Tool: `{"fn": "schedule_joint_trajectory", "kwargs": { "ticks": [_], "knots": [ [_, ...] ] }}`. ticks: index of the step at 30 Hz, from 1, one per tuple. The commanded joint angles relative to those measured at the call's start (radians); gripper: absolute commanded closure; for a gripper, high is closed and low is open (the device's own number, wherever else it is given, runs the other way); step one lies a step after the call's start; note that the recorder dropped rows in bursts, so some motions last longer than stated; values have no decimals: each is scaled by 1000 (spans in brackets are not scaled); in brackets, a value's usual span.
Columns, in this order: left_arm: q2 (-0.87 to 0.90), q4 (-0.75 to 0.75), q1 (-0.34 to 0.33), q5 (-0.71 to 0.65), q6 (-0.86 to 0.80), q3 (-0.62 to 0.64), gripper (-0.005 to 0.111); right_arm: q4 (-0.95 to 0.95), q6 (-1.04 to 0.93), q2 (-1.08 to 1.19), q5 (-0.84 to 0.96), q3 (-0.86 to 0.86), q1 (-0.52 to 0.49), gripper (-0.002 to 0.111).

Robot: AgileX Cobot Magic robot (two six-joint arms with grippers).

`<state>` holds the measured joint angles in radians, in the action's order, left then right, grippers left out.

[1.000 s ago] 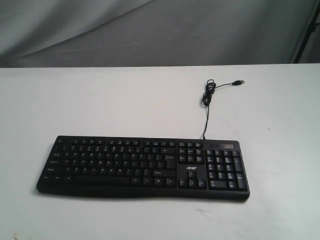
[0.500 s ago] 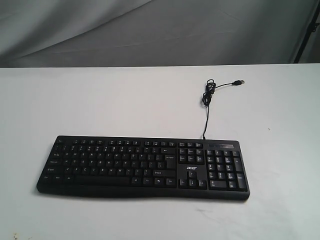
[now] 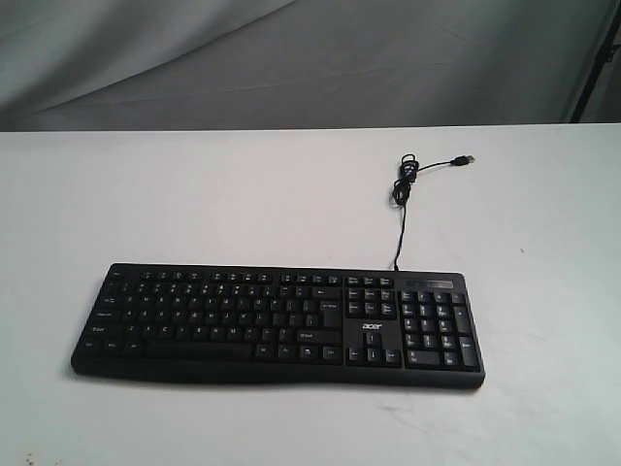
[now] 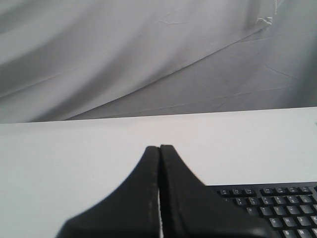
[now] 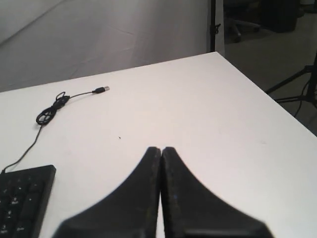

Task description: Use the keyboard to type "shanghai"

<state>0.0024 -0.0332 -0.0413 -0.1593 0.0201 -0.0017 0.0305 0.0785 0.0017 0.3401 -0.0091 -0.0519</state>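
The wide black keyboard [image 3: 277,325] with white legends and an "acer" logo lies flat on the white table [image 3: 194,194], number pad at the right. Its thin black cable [image 3: 400,209] runs back to a small coil and a loose USB plug [image 3: 467,158]. Neither arm shows in the exterior view. In the left wrist view my left gripper [image 4: 159,147] is shut and empty, with a corner of the keyboard [image 4: 277,206] beside it. In the right wrist view my right gripper [image 5: 161,148] is shut and empty, apart from the keyboard's end [image 5: 22,198] and the cable [image 5: 47,114].
A grey cloth backdrop [image 3: 310,58] hangs behind the table's far edge. A dark stand leg [image 3: 594,68] rises at the back right. The right wrist view shows the table's right edge [image 5: 257,91] with floor and tripod legs [image 5: 297,87] beyond it.
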Motion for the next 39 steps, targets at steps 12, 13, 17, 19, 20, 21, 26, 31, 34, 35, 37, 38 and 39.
{"fn": "schedule_joint_trajectory", "kwargs": {
  "ticks": [12, 13, 17, 19, 20, 21, 26, 31, 34, 35, 37, 38, 39],
  "knots": [
    [-2, 7, 6, 5, 3, 2, 107, -31, -51, -2, 1, 9, -8, 108],
    [-2, 7, 6, 5, 3, 2, 107, -31, -51, -2, 1, 9, -8, 108],
    [-2, 7, 6, 5, 3, 2, 107, -31, -51, -2, 1, 9, -8, 108],
    [-2, 7, 6, 5, 3, 2, 107, -31, -51, -2, 1, 9, -8, 108],
    [-2, 7, 6, 5, 3, 2, 107, -31, -51, -2, 1, 9, -8, 108],
    [-2, 7, 6, 5, 3, 2, 107, -31, -51, -2, 1, 9, -8, 108],
    [-2, 7, 6, 5, 3, 2, 107, -31, -51, -2, 1, 9, -8, 108],
    [-2, 7, 6, 5, 3, 2, 107, -31, -51, -2, 1, 9, -8, 108],
    [-2, 7, 6, 5, 3, 2, 107, -31, -51, -2, 1, 9, -8, 108],
    [-2, 7, 6, 5, 3, 2, 107, -31, -51, -2, 1, 9, -8, 108],
    [-2, 7, 6, 5, 3, 2, 107, -31, -51, -2, 1, 9, -8, 108],
    [-2, 7, 6, 5, 3, 2, 107, -31, -51, -2, 1, 9, -8, 108],
    [-2, 7, 6, 5, 3, 2, 107, -31, -51, -2, 1, 9, -8, 108]
  ]
}}
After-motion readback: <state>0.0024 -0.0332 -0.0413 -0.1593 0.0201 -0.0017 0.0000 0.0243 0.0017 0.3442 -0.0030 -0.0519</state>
